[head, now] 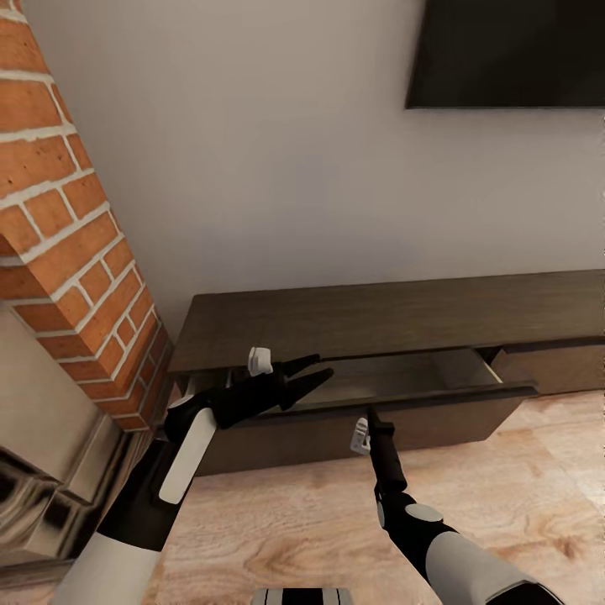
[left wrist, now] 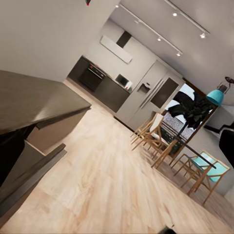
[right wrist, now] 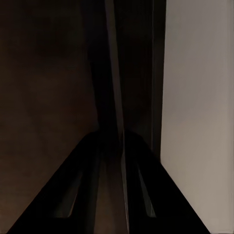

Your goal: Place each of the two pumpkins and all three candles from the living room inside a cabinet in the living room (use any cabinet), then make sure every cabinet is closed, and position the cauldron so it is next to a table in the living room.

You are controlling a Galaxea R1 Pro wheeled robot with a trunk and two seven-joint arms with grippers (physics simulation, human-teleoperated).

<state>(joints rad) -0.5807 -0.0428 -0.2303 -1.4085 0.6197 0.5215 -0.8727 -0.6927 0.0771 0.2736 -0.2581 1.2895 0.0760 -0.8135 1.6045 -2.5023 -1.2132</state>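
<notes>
Cabinet: you face the long, low dark-brown cabinet (head: 395, 315) against the pale wall; its top is bare in the stretch you see.
Open drawer: one drawer (head: 395, 378) stands pulled out toward you, its front panel running across the middle of the head view, its tan side wall showing at the right end. What you see of its interior holds nothing.
Left edge: the brick fireplace column (head: 76, 244) stands close on your left, almost touching the cabinet's left end; room on that side is tight.
Right side: the cabinet runs on to the right with a shut drawer front, and the wood floor (head: 302, 512) is open in front of it.
Above: a dark screen (head: 508, 50) hangs on the wall, well above the cabinet.
Left gripper (head: 313, 371): your left gripper lies level over the drawer's left part, its two black fingers spread apart and holding nothing.
Right gripper (head: 370, 415): your right gripper points up at the drawer's front panel, its tip at the top edge. In the right wrist view its fingers (right wrist: 78, 195) straddle a thin dark edge; you cannot tell whether they grip it.
To your right: the left wrist view looks past the cabinet's end to open floor, a dining table with chairs (left wrist: 187, 158) and a kitchen.
</notes>
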